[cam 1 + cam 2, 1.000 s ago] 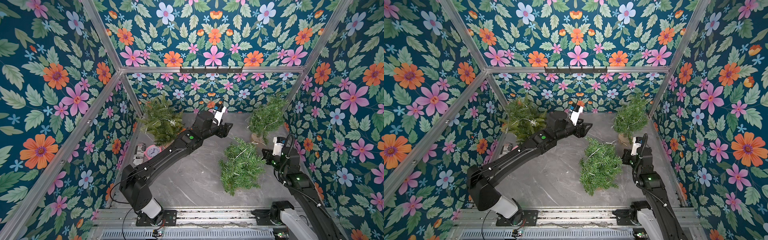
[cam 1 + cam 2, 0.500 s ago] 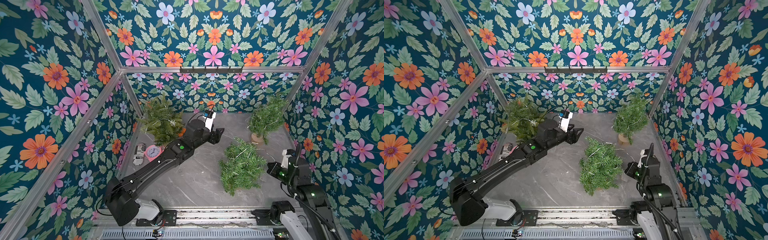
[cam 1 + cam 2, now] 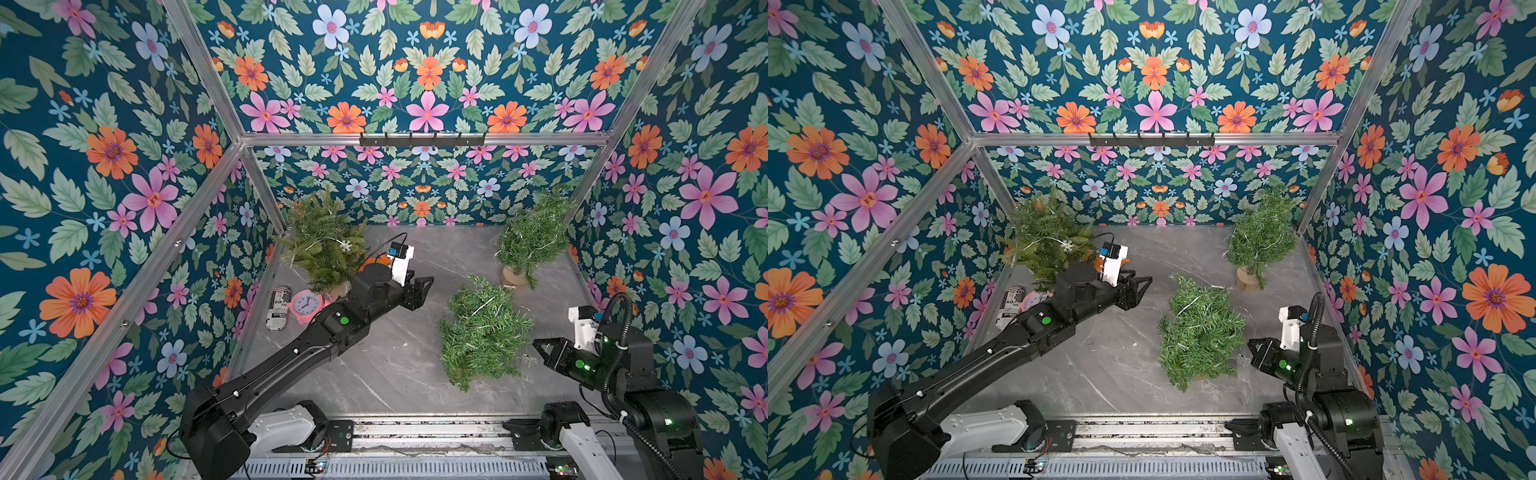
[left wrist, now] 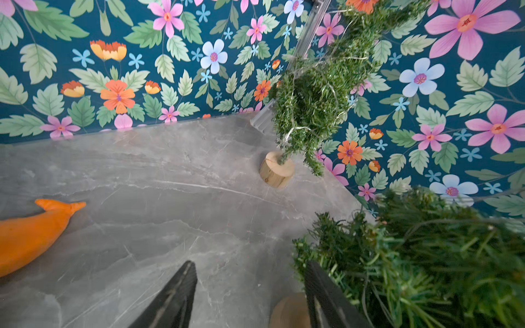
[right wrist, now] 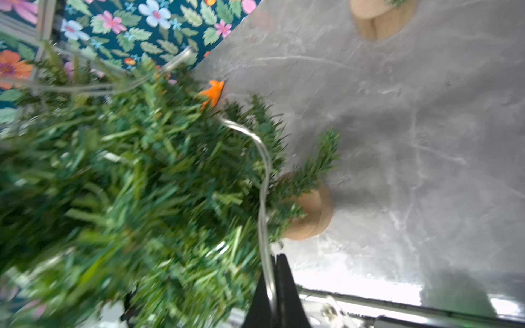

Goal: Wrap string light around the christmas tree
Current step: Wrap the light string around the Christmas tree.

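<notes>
One christmas tree (image 3: 482, 328) was seen standing mid-tabletop (image 3: 374, 361). The string light (image 5: 262, 159) was pinched in the clamped right gripper (image 5: 275, 258) and was trailed into its branches. The left gripper (image 4: 250, 267) was held spread and empty beside that tree.

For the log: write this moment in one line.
left end effector open; right end effector shut on clear string light at middle green tree

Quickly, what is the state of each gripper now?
Left gripper: open, holding nothing.
Right gripper: closed on the string light.
</notes>
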Controlling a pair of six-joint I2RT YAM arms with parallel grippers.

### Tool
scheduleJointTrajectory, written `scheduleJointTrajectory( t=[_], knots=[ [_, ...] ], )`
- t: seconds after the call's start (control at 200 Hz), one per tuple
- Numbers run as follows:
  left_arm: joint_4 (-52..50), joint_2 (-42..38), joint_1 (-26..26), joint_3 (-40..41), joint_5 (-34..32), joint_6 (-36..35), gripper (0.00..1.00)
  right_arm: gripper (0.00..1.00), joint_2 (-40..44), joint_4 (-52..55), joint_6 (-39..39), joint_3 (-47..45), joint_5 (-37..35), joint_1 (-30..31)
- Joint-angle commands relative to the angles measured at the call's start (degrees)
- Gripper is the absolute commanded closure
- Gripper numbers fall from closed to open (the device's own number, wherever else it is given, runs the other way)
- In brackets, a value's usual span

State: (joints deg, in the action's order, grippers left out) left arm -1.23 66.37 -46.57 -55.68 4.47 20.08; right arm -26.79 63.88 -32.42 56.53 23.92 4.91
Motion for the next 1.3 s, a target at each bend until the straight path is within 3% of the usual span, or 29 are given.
scheduleJointTrajectory(
  t=[0.0, 0.18, 0.48, 0.58, 0.735, 0.92, 1.115, 1.295],
  knots=[
    [1.58, -1.93, -0.10, 1.89, 2.34, 2.25, 0.38, 1.00, -0.29, 3.46, 1.99, 1.67, 5.09, 0.04],
    [1.15, -6.20, -0.44, 6.60, 6.52, 3.39, 0.40, 1.00, -1.10, 7.19, 5.53, 5.27, 0.69, 0.07],
    [7.27, -16.23, -1.06, 16.58, 12.85, 5.14, 0.42, 1.00, 0.54, 1.55, 1.76, 5.93, 15.80, 0.04],
    [11.69, -18.48, -1.73, 20.55, 16.37, 5.41, 0.42, 1.00, 1.25, 0.68, 2.47, 5.58, 18.33, -0.02],
    [14.50, -20.18, -4.44, 24.24, 16.24, 5.32, 0.41, 1.00, 0.57, -0.46, 3.55, 3.45, 21.11, 0.05],
    [19.26, -19.74, -9.37, 27.65, 14.77, 4.81, 0.41, 1.00, 1.34, -9.10, 2.92, -0.69, 27.01, 0.06],
    [24.02, -19.75, -16.36, 29.70, 15.28, 4.00, 0.41, 1.00, -1.06, -13.24, 2.56, -1.98, 28.75, 0.03],
    [38.28, -20.34, -27.84, 36.77, 12.90, 0.55, 0.40, 1.00, -1.25, -16.81, 1.05, -3.90, 30.41, -0.03]
  ],
)
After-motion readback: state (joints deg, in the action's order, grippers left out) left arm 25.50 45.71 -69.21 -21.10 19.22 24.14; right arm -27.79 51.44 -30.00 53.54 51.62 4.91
